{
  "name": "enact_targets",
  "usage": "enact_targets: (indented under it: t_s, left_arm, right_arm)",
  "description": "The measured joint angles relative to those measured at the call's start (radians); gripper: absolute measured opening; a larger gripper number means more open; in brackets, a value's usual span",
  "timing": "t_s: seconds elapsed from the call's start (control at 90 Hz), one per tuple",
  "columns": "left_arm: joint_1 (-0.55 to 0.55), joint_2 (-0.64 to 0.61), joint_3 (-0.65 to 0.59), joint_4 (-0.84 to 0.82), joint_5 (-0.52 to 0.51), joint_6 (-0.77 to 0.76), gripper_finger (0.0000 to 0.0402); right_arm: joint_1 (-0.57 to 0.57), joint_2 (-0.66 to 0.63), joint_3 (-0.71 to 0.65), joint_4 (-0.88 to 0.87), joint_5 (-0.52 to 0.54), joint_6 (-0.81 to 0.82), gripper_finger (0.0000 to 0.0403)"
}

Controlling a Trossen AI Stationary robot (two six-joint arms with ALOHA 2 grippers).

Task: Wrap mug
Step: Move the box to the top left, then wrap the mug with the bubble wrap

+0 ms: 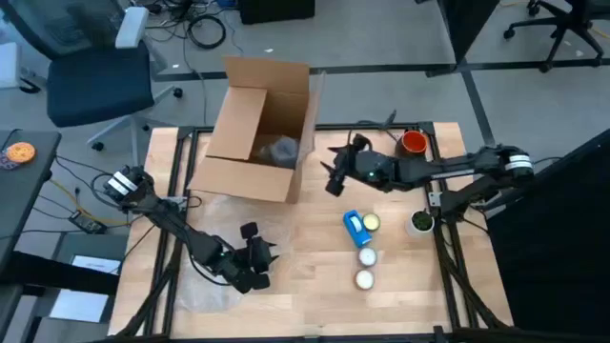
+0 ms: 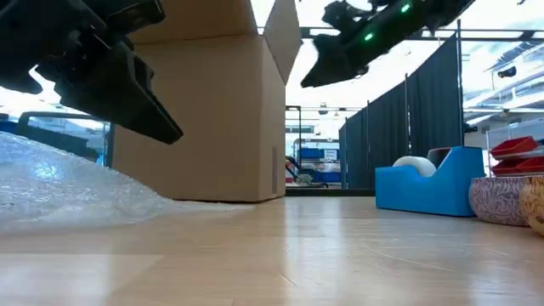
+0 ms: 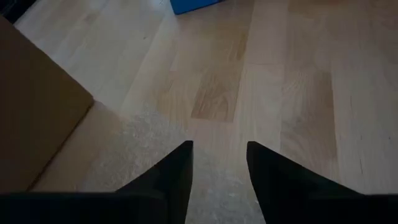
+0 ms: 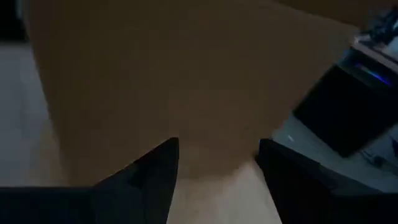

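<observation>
An orange mug (image 1: pixel 414 143) stands at the table's far right. A sheet of bubble wrap (image 1: pixel 205 286) (image 2: pixel 68 183) lies flat on the table at the near left. My left gripper (image 1: pixel 265 255) (image 3: pixel 219 149) hovers open just above the sheet's right edge (image 3: pixel 143 155), touching nothing. My right gripper (image 1: pixel 334 177) (image 4: pixel 217 149) hangs open in the air beside the right wall of the open cardboard box (image 1: pixel 257 133) (image 4: pixel 186 74). A grey bundle (image 1: pixel 281 150) lies inside the box.
A blue tape dispenser (image 1: pixel 355 227) (image 2: pixel 433 183) and small round things (image 1: pixel 365 267) sit right of centre, and a small pot (image 1: pixel 420 222) stands at the right edge. Bare wood (image 1: pixel 305 276) lies between the sheet and the dispenser.
</observation>
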Motion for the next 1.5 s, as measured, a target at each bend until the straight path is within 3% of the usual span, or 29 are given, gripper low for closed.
enact_targets:
  t_s: [0.167, 0.289, 0.378, 0.489, 0.589, 0.722, 0.867, 1.022, 1.244, 1.367, 1.5]
  left_arm:
    - [0.0, 0.0, 0.0, 0.002, -0.009, 0.006, 0.0136]
    - [0.0, 0.0, 0.0, -0.003, -0.002, 0.006, 0.0136]
    - [-0.007, -0.005, 0.017, -0.061, 0.065, -0.001, 0.0136]
    - [-0.016, -0.009, 0.104, -0.265, 0.142, -0.088, 0.0136]
    - [-0.017, -0.009, 0.168, -0.439, 0.22, -0.194, 0.0136]
    - [-0.028, -0.009, 0.18, -0.511, 0.322, -0.344, 0.0136]
    - [-0.056, 0.003, 0.154, -0.497, 0.333, -0.446, 0.0136]
    - [-0.07, 0.003, 0.127, -0.506, 0.387, -0.565, 0.0136]
    - [-0.07, 0.003, 0.046, -0.532, 0.596, -0.645, 0.0136]
    - [-0.07, -0.003, -0.013, -0.486, 0.607, -0.717, 0.0137]
    - [-0.071, -0.004, -0.035, -0.472, 0.586, -0.743, 0.0137]
  right_arm:
    - [-0.028, 0.215, 0.048, 0.253, -0.084, 0.03, 0.0189]
    - [-0.019, 0.316, 0.121, 0.3, -0.127, 0.043, 0.019]
    - [-0.012, 0.336, 0.143, 0.262, -0.103, 0.022, 0.0189]
    - [0.021, 0.272, 0.159, 0.23, -0.095, -0.02, 0.0187]
    - [0.067, 0.186, 0.159, 0.072, -0.086, -0.056, 0.0187]
    - [0.11, 0.04, 0.159, -0.275, 0.043, -0.043, 0.0186]
    - [0.069, -0.096, 0.157, -0.756, 0.077, 0.222, 0.0185]
    - [-0.063, -0.194, 0.158, -1.102, 0.017, 0.471, 0.0184]
    - [-0.328, -0.224, 0.158, -1.309, -0.178, 0.555, 0.0183]
    - [-0.459, -0.221, 0.158, -1.352, -0.271, 0.554, 0.0183]
    - [-0.552, -0.233, 0.158, -1.369, -0.285, 0.51, 0.0183]
